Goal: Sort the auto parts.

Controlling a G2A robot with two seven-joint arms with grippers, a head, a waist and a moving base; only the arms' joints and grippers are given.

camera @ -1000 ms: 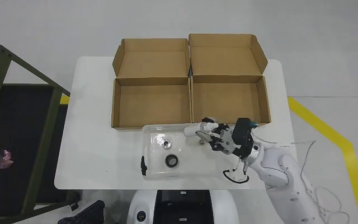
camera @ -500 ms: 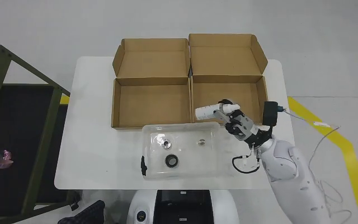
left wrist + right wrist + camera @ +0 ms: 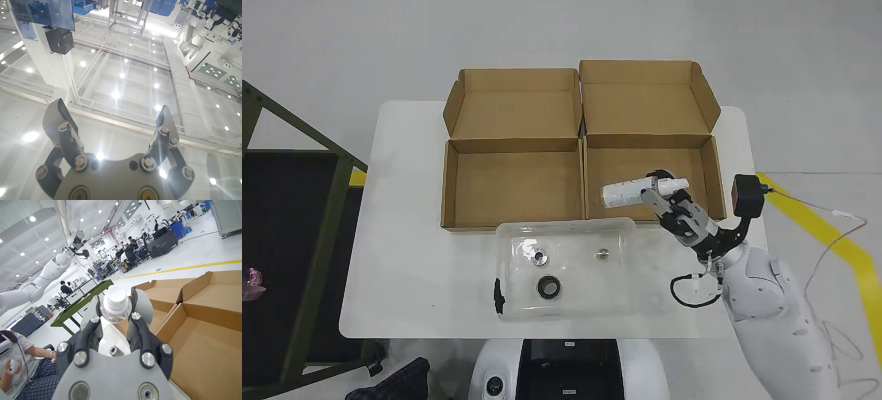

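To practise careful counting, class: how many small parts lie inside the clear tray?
3: a silver ring at the far left, a black ring nearer the robot, a small metal cylinder toward the right. The dark piece on the tray's left rim may be a fourth.

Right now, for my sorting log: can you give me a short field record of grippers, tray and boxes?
right gripper: shut on white cylindrical part, above right box
left gripper: open, holding nothing
clear tray: metal ring, black ring, small metal cylinder
left box: open, beside right box, behind clear tray
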